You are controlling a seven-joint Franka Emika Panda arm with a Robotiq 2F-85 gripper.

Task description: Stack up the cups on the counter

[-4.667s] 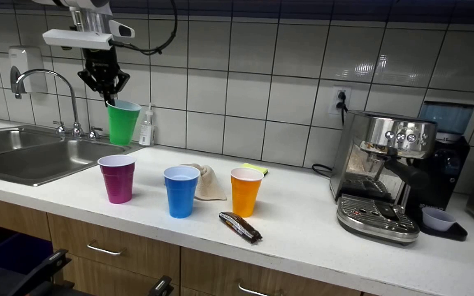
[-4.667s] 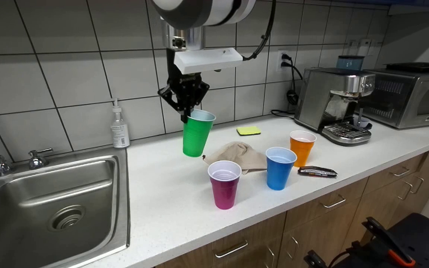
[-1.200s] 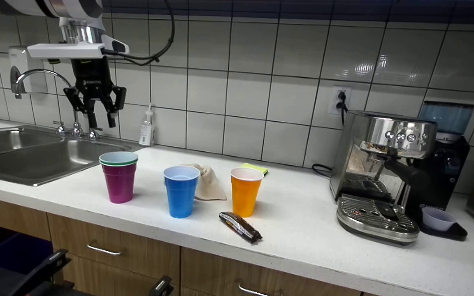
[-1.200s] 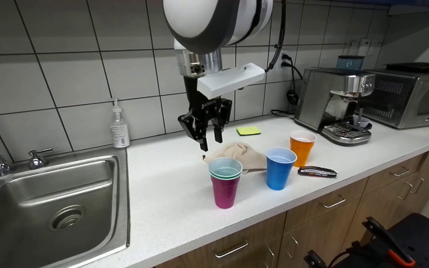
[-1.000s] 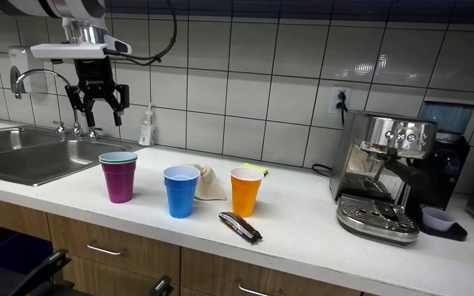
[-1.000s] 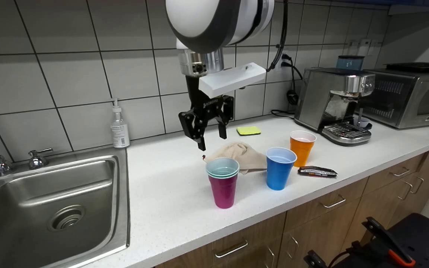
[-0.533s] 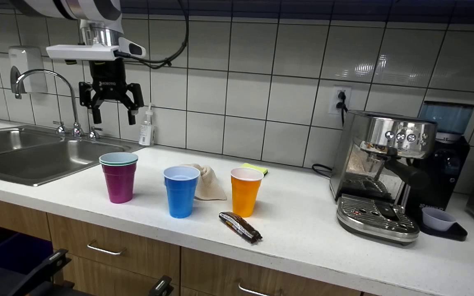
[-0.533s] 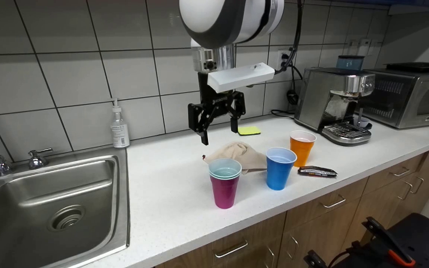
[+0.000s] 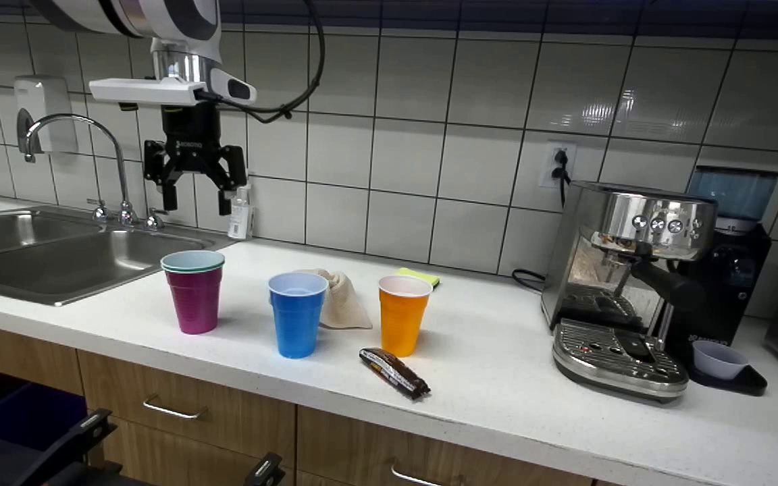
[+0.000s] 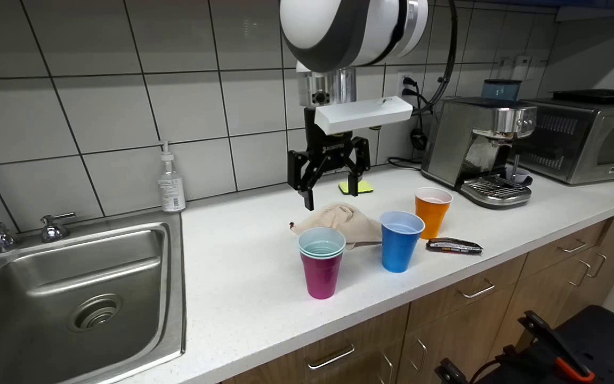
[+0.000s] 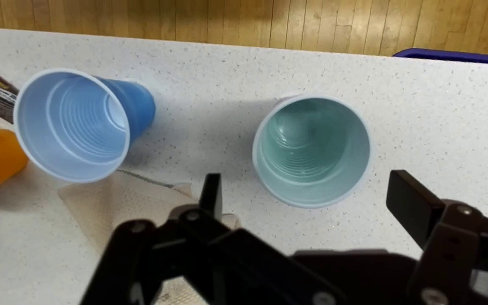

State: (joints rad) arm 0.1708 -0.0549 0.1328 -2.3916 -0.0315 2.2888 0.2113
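Observation:
A purple cup (image 9: pixel 194 304) stands upright on the counter (image 9: pixel 497 378), with the green cup (image 10: pixel 322 246) nested inside it, only its rim and pale interior showing. The blue cup (image 9: pixel 296 324) stands upright by itself, and the orange cup (image 10: pixel 432 218) stands beyond it; both are apart from the nested pair. My gripper (image 9: pixel 197 202) hangs above and behind the purple and green cups, open wide, holding nothing. In the wrist view, the green cup's mouth (image 11: pixel 311 152) appears ahead of the spread fingertips, not between them. The orange cup is partly cut off there.
A beige cloth (image 10: pixel 344 221) lies behind the blue cup, with a yellow-green sponge (image 10: pixel 365 186) farther back. A dark wrapped bar (image 9: pixel 394 373) lies before the orange cup. The steel sink (image 10: pixel 176 288), soap bottle (image 10: pixel 171 186) and espresso machine (image 9: pixel 632 202) flank the area.
The green cup, earlier gripped by its rim in the air, now sits in the purple cup. My gripper has let go, opened wide and shifted toward the blue cup's side.

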